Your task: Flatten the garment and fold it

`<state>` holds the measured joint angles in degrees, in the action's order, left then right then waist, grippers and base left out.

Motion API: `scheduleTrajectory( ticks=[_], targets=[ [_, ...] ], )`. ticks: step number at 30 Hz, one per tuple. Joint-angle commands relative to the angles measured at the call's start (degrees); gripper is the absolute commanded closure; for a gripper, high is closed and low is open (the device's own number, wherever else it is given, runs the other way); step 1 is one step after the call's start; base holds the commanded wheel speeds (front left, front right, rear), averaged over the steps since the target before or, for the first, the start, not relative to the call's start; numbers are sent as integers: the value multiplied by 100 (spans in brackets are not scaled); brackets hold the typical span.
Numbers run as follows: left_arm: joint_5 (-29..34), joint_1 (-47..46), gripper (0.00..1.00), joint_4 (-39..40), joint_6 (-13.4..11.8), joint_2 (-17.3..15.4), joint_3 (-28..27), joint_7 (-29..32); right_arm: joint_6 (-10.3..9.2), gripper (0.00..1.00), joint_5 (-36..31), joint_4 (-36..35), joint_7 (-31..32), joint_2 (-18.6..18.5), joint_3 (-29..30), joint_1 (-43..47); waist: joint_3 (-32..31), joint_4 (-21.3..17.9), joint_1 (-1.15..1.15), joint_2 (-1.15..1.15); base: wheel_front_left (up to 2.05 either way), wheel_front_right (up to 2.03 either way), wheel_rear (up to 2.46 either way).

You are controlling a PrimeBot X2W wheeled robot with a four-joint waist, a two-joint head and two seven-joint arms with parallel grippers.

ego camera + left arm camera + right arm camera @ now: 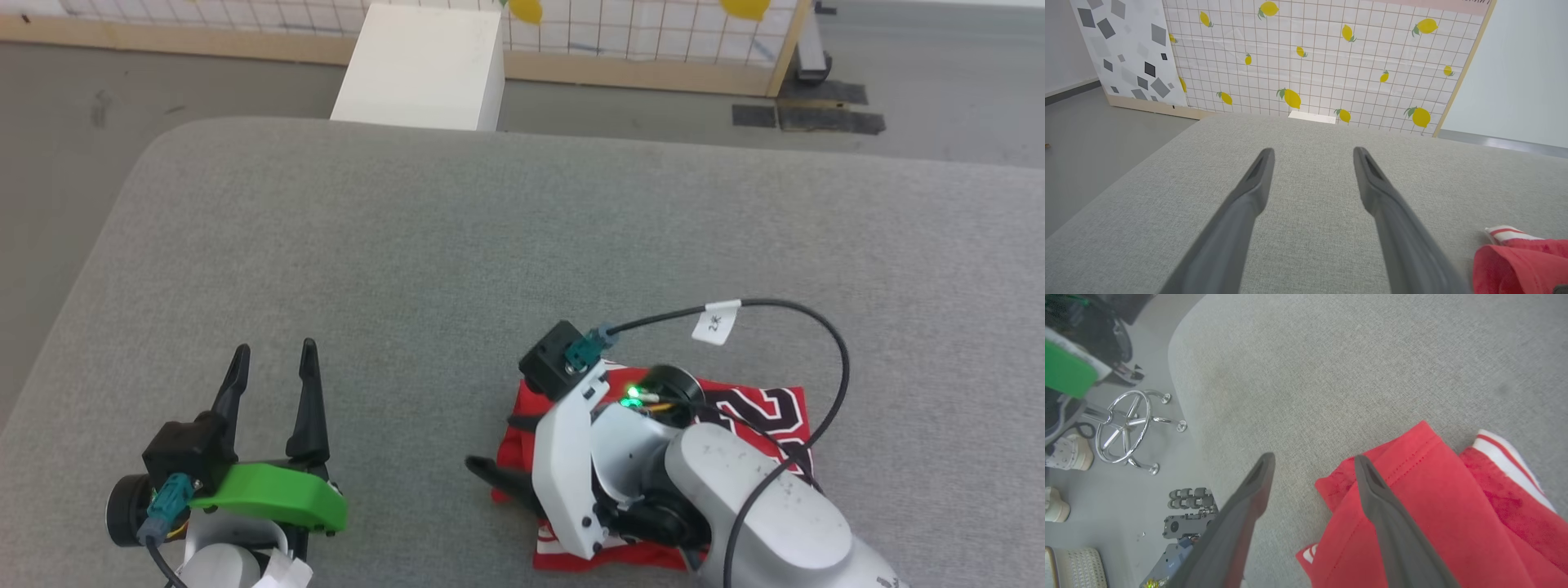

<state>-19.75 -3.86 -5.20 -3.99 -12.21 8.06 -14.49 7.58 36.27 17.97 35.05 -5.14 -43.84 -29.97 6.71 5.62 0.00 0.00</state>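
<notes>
While the folded shirt (784, 400) is lying on the gray table (490, 245), R gripper (1314, 457) is hanging spread over its edge (L gripper (275, 347) gaping too).

- left gripper (275, 347): two long black tapered fingers, grooved near the tips
- green plastic bracket (273, 494) at its base, black camera block (184, 449) beside it
- teal connector (167, 498) with a dark cable
- right gripper (1313, 457): same dark grey fingers
- right forearm (775, 514): pale grey, rounded, dark specks
- white bracket (567, 465) with small screws, black camera block on top
- black looping cable (841, 367) with a handwritten white tag (716, 322)
- green light (630, 400) at the wrist
</notes>
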Motion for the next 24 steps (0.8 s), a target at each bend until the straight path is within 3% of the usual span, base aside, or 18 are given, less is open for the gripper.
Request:
scheduleTrajectory(
  ticks=[1, 6, 11, 18, 24],
  targets=[
    [-32, 65, 0, -13, 41, -15, -16, -43, -9, 0, 68, -187, -54, -87, -18, -115, -148, -134, 0, 0, 0, 0, 0],
    [-70, 155, 0, -3, 30, -48, -43, -42, -9, 0, 335, -868, -141, -434, 320, -14, -311, -353, 0, 0, 0, 0, 0],
    [-97, 216, 0, 30, 10, -62, -63, -43, -9, 0, 302, -1349, -321, -883, 1265, 316, -383, -557, 0, 0, 0, 0, 0],
    [-134, 240, 0, 88, -17, -67, -78, -45, -9, 0, -256, -1296, -141, -1330, 2509, 1049, -319, -722, 0, 0, 0, 0, 0],
    [-121, 146, 0, 113, -22, -48, -26, -45, -9, 0, -735, -938, 121, -1243, 2990, 1572, -140, -692, 0, 0, 0, 0, 0]
  ],
)
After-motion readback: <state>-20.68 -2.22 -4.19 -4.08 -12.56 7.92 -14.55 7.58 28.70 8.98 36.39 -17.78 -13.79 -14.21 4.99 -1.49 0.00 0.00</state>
